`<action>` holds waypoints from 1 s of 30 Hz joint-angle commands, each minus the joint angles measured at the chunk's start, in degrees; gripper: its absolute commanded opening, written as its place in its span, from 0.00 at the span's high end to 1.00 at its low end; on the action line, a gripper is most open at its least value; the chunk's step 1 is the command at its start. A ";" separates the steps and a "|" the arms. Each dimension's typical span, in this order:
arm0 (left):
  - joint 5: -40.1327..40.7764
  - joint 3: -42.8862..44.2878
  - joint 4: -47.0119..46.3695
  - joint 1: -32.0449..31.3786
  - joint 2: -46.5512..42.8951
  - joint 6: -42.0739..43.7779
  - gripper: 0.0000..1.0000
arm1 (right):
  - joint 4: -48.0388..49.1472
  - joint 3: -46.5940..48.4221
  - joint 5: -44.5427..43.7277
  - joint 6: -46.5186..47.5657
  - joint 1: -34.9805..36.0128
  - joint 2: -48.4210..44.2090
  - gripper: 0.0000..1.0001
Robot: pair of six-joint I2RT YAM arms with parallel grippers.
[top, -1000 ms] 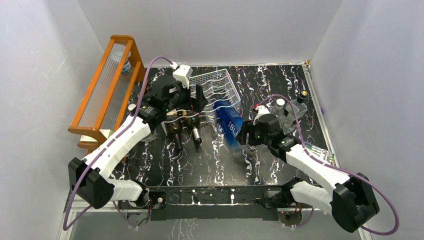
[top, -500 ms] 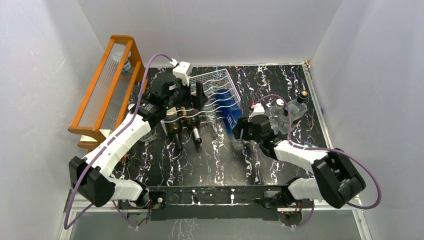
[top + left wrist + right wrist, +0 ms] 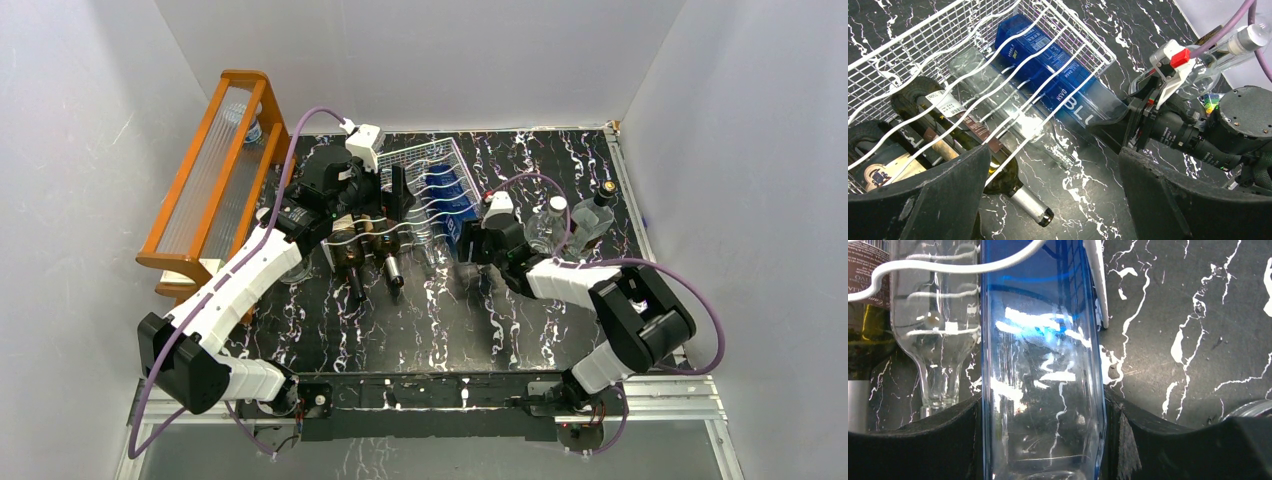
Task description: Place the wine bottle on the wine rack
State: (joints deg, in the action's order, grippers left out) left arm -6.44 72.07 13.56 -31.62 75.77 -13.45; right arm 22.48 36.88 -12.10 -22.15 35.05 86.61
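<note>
The silver-white wire wine rack [image 3: 425, 165] lies at the table's back middle and also shows in the left wrist view [image 3: 923, 40]. A blue square glass bottle [image 3: 458, 215] lies in its right groove, neck end toward the front. My right gripper [image 3: 470, 245] is shut on that bottle's upper part, one finger [image 3: 913, 440] on each side. A clear bottle [image 3: 1013, 117] and a dark green bottle with a silver-foil neck [image 3: 1018, 195] lie in the grooves to its left. My left gripper [image 3: 395, 200] hangs open and empty over the rack's front left part [image 3: 1053, 200].
A tall orange wooden shelf [image 3: 215, 165] stands along the left wall. Two clear stoppered bottles [image 3: 548, 222] [image 3: 597, 212] stand behind my right arm. White walls close in the table on three sides.
My right gripper has moved left and back with the blue bottle, sliding it further into the rack's right groove. The left arm has barely moved.
</note>
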 commanded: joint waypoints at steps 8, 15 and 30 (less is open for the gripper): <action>0.39 1.78 0.59 0.33 -0.70 0.69 0.02 | 13.16 7.53 -3.03 0.99 0.44 0.90 0.48; 0.38 1.60 0.41 0.28 -0.71 0.71 0.02 | 13.25 6.55 -4.73 0.70 0.41 -0.48 0.25; 0.72 1.39 0.75 0.47 -1.39 0.97 0.02 | 9.30 6.19 -3.20 -0.39 0.44 -4.33 0.08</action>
State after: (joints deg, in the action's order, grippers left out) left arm -6.00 72.07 13.80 -31.59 75.77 -12.91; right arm 30.20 41.15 -15.09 -22.31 35.29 86.15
